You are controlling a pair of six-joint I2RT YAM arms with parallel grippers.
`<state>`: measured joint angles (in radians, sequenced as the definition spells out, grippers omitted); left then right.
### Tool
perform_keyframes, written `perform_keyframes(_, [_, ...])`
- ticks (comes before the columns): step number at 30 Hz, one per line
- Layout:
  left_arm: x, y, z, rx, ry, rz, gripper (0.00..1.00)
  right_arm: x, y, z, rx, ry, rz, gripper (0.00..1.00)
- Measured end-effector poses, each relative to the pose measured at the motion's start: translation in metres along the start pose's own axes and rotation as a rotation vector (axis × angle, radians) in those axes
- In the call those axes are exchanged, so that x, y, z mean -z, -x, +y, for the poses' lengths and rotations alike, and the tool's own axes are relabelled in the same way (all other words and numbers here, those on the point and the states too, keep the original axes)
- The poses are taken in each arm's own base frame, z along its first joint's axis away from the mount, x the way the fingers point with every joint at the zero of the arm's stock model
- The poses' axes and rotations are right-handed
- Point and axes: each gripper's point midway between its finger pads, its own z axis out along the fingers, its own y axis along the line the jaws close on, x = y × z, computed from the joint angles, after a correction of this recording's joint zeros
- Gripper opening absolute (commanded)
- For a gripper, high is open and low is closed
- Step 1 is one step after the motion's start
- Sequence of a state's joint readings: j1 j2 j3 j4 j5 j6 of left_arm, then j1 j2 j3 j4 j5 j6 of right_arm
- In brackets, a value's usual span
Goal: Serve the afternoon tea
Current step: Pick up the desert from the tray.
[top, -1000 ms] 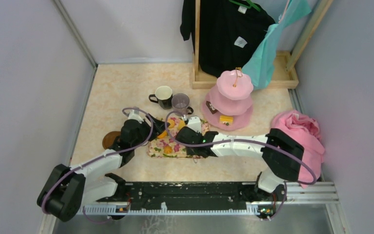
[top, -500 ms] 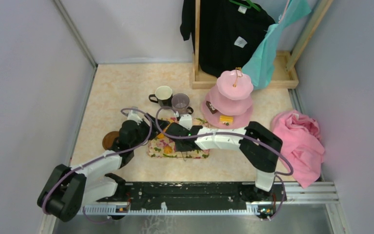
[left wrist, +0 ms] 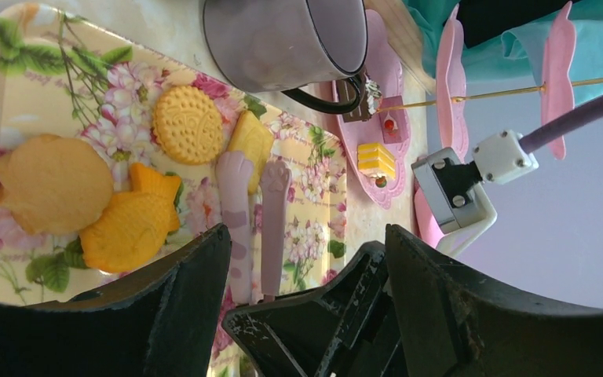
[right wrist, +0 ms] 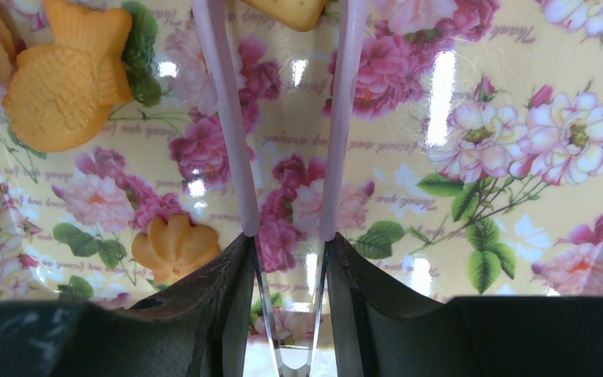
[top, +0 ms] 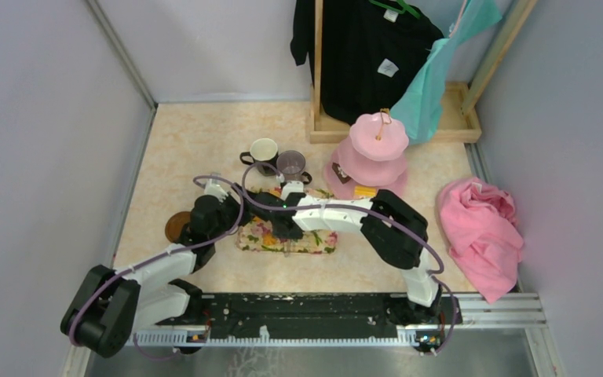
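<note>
Floral tray (right wrist: 416, 196), fish-shaped orange snack (right wrist: 61, 80) — ridged, pink tongs (right wrist: 228, 126) beside

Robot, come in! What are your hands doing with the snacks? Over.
Left gripper open, empty, by tray. Right gripper shut on pink tongs, tips at yellow square snack. Nothing blocking it.

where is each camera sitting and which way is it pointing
Top external: above and behind the bases, looking down on the table; left arm and right arm show whole.
Left wrist: low over the flower tray, facing the smoky mug and pink stand; open left hand at the bottom.
Right wrist: just above the tray, looking down; right hand grips pink tongs.
Shared: both wrist views show the tongs and the fish-shaped snack.
</note>
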<state>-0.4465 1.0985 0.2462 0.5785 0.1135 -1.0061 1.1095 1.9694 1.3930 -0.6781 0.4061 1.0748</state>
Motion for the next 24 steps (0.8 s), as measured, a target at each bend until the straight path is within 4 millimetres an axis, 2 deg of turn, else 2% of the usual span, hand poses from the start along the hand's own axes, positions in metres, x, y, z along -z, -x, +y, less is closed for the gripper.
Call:
perform_keyframes(5, [0.000,0.000,0.000,0.005,-0.004,0.002,0.77,-0.003,0.003,0.004,-0.052,-0.049,0.007,0.36])
perform_keyframes(9, [0.002,0.000,0.007,0.015,0.014,-0.002,0.77,-0.004,0.007,0.008,-0.098,-0.090,0.011,0.34])
perform_keyframes(13, [0.002,-0.002,0.008,0.017,0.015,0.003,0.77,-0.005,0.007,0.006,-0.135,-0.107,0.011,0.14])
perform_keyframes(17, [0.003,-0.001,0.007,0.018,0.011,0.000,0.77,-0.005,0.007,0.003,-0.163,-0.093,-0.001,0.02])
perform_keyframes(24, [0.004,0.000,0.005,0.019,0.001,-0.001,0.77,-0.002,0.004,-0.022,-0.191,-0.082,-0.017,0.00])
